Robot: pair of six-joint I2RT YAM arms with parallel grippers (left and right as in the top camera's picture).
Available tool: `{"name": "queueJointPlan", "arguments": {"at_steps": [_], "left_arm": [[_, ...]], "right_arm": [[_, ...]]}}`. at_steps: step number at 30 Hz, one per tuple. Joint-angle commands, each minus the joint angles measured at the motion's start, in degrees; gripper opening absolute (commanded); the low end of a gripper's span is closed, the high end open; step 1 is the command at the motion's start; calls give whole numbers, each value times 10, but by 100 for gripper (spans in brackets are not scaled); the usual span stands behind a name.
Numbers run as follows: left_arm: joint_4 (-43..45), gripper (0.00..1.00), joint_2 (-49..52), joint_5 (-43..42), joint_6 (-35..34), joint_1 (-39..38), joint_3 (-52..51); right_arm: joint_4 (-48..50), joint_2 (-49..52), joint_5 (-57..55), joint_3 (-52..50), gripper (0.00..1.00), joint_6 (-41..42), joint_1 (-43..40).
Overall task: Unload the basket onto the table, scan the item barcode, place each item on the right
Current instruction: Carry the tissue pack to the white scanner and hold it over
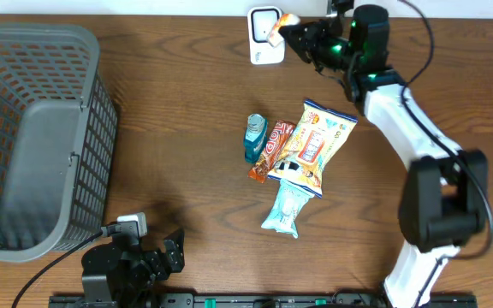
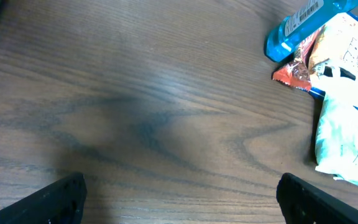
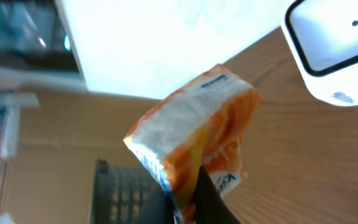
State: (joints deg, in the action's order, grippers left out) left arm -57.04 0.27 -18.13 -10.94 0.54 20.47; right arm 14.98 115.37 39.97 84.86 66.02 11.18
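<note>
My right gripper point(image 1: 291, 31) is shut on an orange and white snack packet point(image 3: 194, 127), held up at the back of the table just right of the white barcode scanner point(image 1: 264, 34). In the right wrist view the packet point(image 3: 194, 127) stands up from the fingers point(image 3: 213, 199), and the scanner point(image 3: 334, 53) sits at the upper right. My left gripper point(image 1: 157, 257) rests near the front edge, open, nothing between its fingers point(image 2: 61, 196). Bare wood lies under it.
A grey mesh basket point(image 1: 37, 137) fills the left side. In the middle lie a blue bottle point(image 1: 255, 137), a red-brown bar point(image 1: 270, 150), a yellow bag point(image 1: 315, 141) and a pale blue pouch point(image 1: 285, 210). The same pile shows at the left wrist view's right edge, with the pouch point(image 2: 344, 140) nearest.
</note>
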Motion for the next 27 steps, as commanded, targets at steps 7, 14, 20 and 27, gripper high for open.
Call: {"name": "queueJointPlan", "arguments": {"at_steps": [7,14,20,27], "left_arm": [[-6,98,-1,-7,-5,0,-3],[-6,98,-1,-7,-5,0,-3],[-6,98,-1,-7,-5,0,-3],[-6,98,-1,-7,-5,0,-3]], "right_arm": [[45,132,-42,105,2,137,16],[-26,242,-64,274,2,163,23],[-96,291,-80,330,2,157,24],[-126,289,-87,333,1,102,21]]}}
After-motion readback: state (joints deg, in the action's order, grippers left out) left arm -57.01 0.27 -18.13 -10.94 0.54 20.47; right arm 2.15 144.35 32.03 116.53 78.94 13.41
